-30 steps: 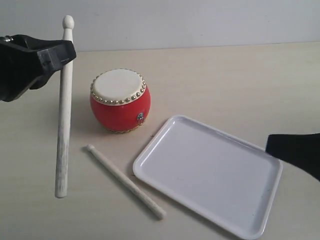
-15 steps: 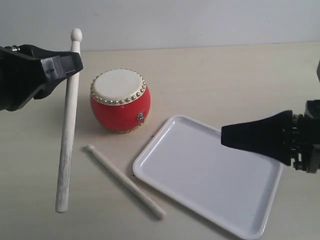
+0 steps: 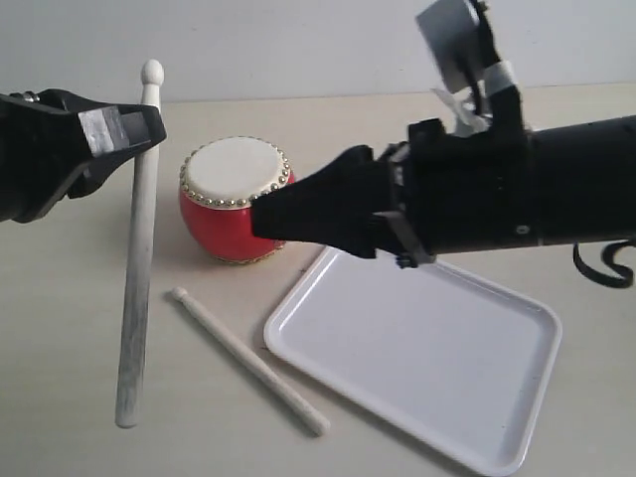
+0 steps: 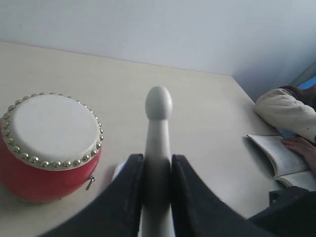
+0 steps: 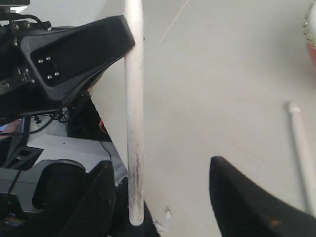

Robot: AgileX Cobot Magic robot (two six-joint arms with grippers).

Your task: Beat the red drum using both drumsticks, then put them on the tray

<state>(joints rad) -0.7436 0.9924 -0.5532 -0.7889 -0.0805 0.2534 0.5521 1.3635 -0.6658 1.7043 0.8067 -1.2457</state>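
Note:
The red drum (image 3: pixel 224 209) stands upright at the back of the table, and its cream head also shows in the left wrist view (image 4: pixel 49 126). My left gripper (image 3: pixel 149 124) is shut on one drumstick (image 3: pixel 137 268), holding it near its rounded tip, nearly upright, left of the drum; the jaws squeeze the drumstick (image 4: pixel 158 123) from both sides. The second drumstick (image 3: pixel 248 363) lies flat on the table in front of the drum, left of the white tray (image 3: pixel 427 378). My right gripper (image 3: pixel 263 219) reaches across above the tray, its tip by the drum's right side, open with nothing between its fingers (image 5: pixel 237 197).
In the left wrist view a person's arm (image 4: pixel 284 111) and an open book (image 4: pixel 276 155) lie at the table's far edge. The right wrist view shows the table's left edge with the robot base (image 5: pixel 54 163) beyond it.
My right arm has swept in from the right, over the tray, up to the drum. The left gripper and its drumstick have barely moved.

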